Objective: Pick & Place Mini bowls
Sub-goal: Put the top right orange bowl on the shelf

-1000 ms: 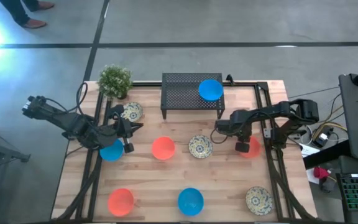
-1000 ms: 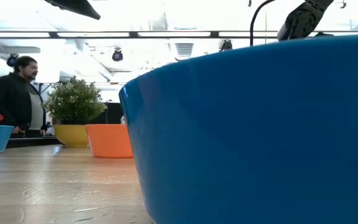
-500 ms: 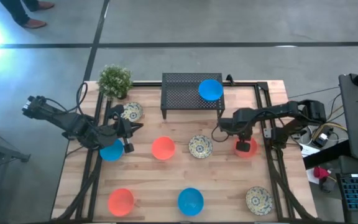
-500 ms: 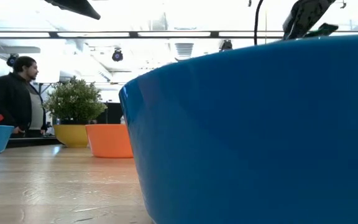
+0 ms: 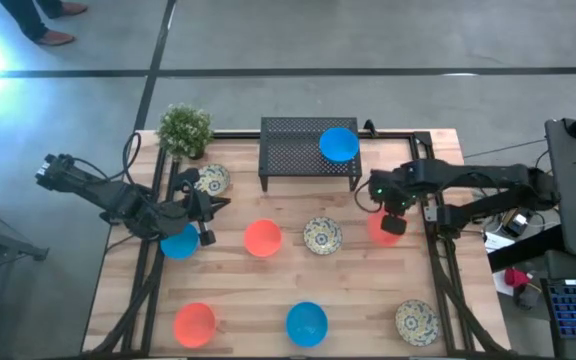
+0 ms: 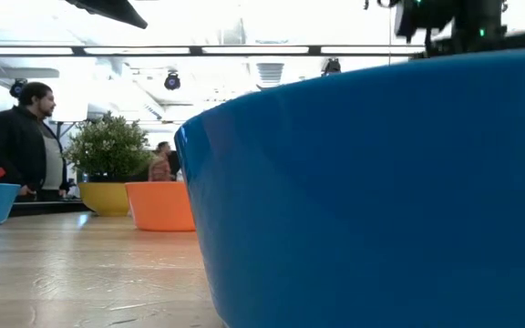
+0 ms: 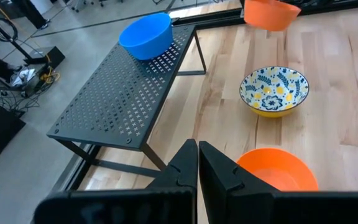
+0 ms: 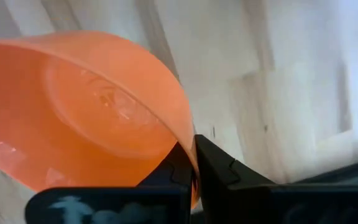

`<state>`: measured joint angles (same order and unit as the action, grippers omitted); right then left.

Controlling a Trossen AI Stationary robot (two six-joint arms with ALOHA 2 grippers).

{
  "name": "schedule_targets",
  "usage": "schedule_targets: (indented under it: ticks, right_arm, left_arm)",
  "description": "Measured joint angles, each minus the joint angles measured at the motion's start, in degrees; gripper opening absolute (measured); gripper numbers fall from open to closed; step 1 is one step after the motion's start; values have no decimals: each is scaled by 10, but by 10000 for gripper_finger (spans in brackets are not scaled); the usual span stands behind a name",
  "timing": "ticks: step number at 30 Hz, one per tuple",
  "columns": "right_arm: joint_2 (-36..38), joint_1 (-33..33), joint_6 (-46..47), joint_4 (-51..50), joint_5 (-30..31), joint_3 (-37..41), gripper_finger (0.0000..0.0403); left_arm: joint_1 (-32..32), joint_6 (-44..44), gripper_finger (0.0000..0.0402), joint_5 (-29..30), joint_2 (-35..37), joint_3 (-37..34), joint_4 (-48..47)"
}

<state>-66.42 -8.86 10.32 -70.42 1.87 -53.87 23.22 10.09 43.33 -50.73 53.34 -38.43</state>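
My right gripper (image 5: 393, 222) is shut on an orange-red mini bowl (image 5: 378, 231), held above the table's right side. My left gripper (image 5: 204, 212) stands shut and empty over the left side, beside a blue bowl (image 5: 179, 243). Another blue bowl (image 5: 339, 144) sits on the black mesh rack (image 5: 293, 152). On the wood rest patterned bowls (image 5: 211, 180) (image 5: 322, 235) (image 5: 417, 322), orange-red bowls (image 5: 262, 238) (image 5: 194, 324) and a blue bowl (image 5: 306, 323). The left wrist view shows the lifted bowl (image 7: 271, 14) beyond its shut fingers (image 7: 197, 163). My right gripper pinches the orange-red bowl's rim (image 8: 188, 140) between its two fingers, one on the inner wall and one on the outer. The fingers come from above, pointing down. The bowl hangs tilted beside and below them, clear of the table.
A small green plant (image 5: 185, 130) stands at the far left corner. In the low view the near blue bowl (image 6: 363, 200) fills most of the picture. People stand in the room beyond the table (image 6: 21, 137). Bare wood lies between the bowls.
My right gripper has risen and drawn a little toward the table's far edge, tipping to point straight down. The orange-red bowl came up with it off the wood and now hangs clear and tilted.
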Motion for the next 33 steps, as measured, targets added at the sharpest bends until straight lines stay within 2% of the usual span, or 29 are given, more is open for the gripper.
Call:
schedule_targets:
  ticks: [4, 8, 12, 17, 25, 30, 33]
  right_arm:
    - [29, 0, 11, -1, 17, -48, 8]
    - [42, 0, 24, 0, 37, -108, 8]
    - [37, 0, 27, 0, 76, -162, 8]
    - [17, 0, 22, 0, 133, -217, 8]
    - [-10, 0, 12, 15, 194, -267, 8]
    - [-20, 0, 5, 63, 265, -271, 8]
    - [-19, 0, -5, 115, 283, -265, 8]
  left_arm:
    - [0, -19, 9, 1, -6, 0, 24]
    - [0, -79, 10, 1, -21, 0, 63]
    - [-1, -126, 10, 2, -38, 0, 109]
    - [-2, -144, 15, 9, -61, 1, 149]
    - [-3, -164, 80, 73, -108, 36, 172]
    - [-5, -256, 88, 155, -154, 45, 273]
    - [-12, -294, 89, 194, -184, 46, 364]
